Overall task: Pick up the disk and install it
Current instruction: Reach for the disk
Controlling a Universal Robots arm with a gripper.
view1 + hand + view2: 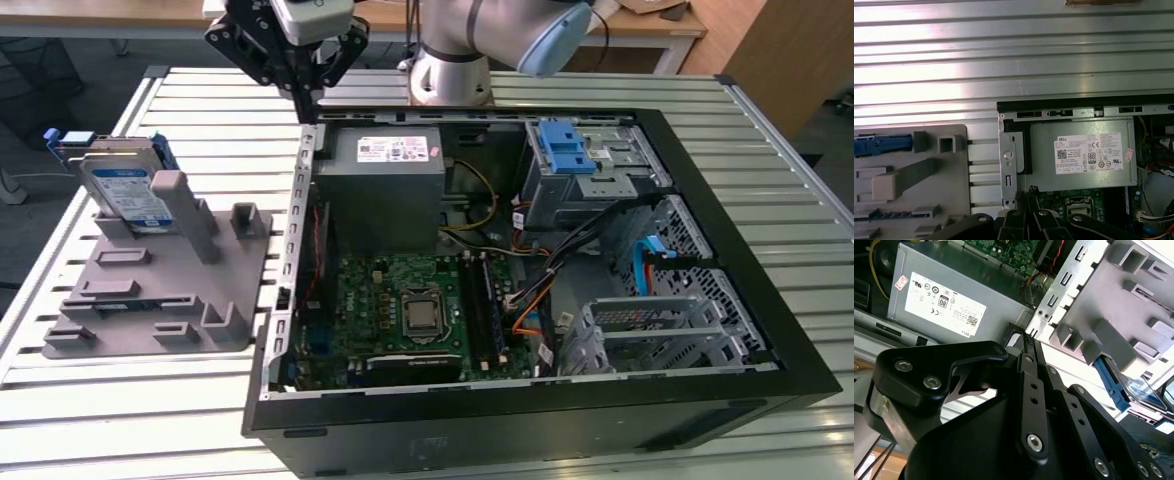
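Exterior view, from its left to its right.

- The disk (pixel 120 185) stands on edge in a slot at the far corner of the grey fixture (pixel 147 300), label side towards the camera and blue frame along its edges. A grey post (pixel 170 200) of the fixture rises just beside it. The fixture lies flat on the slatted metal table (pixel 200 110).
- The pincer (pixel 306 103) hangs point-down over the far left corner of the open computer case (pixel 721 330), well apart from the disk. Its fingers are clenched together on nothing, as both wrist views confirm.
- Inside the case sit the grey power supply (pixel 394 185), the motherboard (pixel 407 305) below it, and an empty metal drive cage (pixel 654 330) towards the exterior view's right.

The second wrist view shows the disk's blue frame edge past the fixture wall. The first wrist view shows it edge-on in its slot.

Judgement: the pick has not begun, and the step in hand is the reach across to the fixture. To do it well:

- Spread the fingers before descending.
- Come down square over the disk's top edge.
- Close on the two flat faces, not on the plastic frame.
- Keep clear of the post.
- Lift straight along the slot so the disk does not bind.
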